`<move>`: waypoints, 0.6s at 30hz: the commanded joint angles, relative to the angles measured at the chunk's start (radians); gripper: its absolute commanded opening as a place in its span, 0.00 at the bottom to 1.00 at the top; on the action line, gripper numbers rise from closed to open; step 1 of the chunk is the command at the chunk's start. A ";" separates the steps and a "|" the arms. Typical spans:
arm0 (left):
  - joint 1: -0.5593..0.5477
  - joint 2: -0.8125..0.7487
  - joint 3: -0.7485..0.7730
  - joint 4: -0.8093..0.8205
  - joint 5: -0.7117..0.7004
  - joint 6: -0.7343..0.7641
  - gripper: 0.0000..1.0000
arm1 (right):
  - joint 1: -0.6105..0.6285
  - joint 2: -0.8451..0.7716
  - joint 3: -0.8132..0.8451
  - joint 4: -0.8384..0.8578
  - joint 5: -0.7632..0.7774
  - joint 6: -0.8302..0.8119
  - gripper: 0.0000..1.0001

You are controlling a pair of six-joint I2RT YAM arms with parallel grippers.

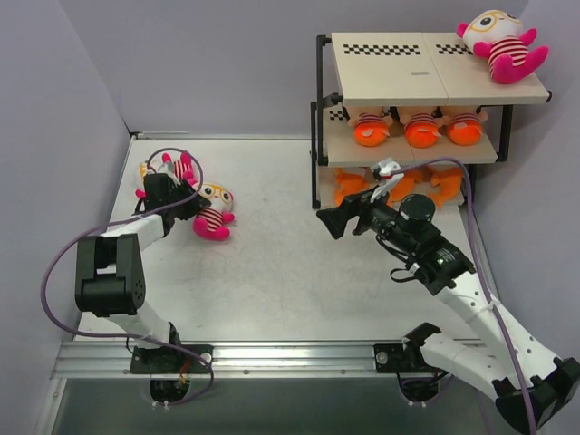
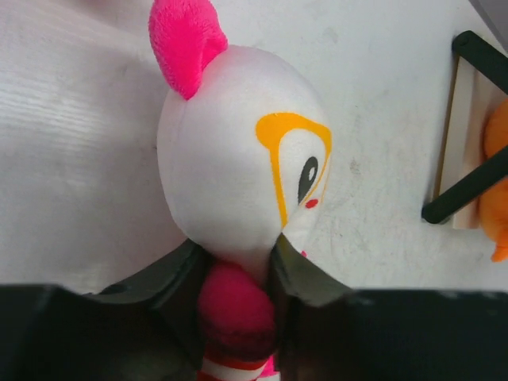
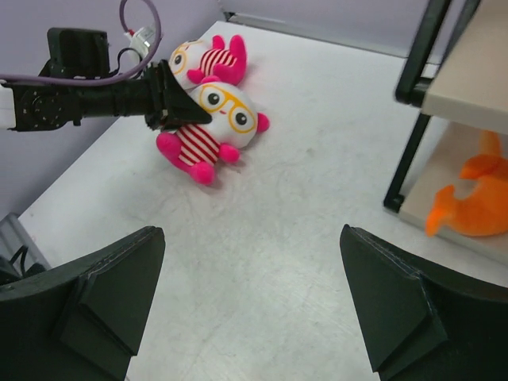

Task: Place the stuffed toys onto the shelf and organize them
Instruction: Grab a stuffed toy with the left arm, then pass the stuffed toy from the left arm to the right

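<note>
A pink-limbed stuffed toy with yellow-rimmed glasses [image 1: 215, 216] lies on the table at the left. My left gripper [image 1: 192, 205] is shut on it; in the left wrist view both fingers [image 2: 305, 274] press its neck and pink arm under the white head [image 2: 230, 167]. A second pink toy [image 1: 169, 167] lies just behind the arm. My right gripper [image 1: 328, 221] hangs open and empty over the table in front of the shelf [image 1: 426, 65]. A third pink toy [image 1: 501, 43] lies on the top board. Three striped orange dolls [image 1: 420, 128] fill the middle board, and orange sharks [image 1: 444, 185] the bottom one.
The shelf's black post [image 3: 406, 159] stands beyond my open right gripper [image 3: 254, 305], with a shark [image 3: 476, 213] behind it. The purple left wall [image 1: 54, 136] runs close behind the left arm. My left gripper [image 3: 178, 107] and both pink toys [image 3: 218, 119] show across bare table.
</note>
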 commanded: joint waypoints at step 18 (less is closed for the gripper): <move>-0.151 -0.592 -0.100 0.092 0.001 -0.389 0.15 | 0.332 0.282 -0.054 0.493 0.138 0.286 0.96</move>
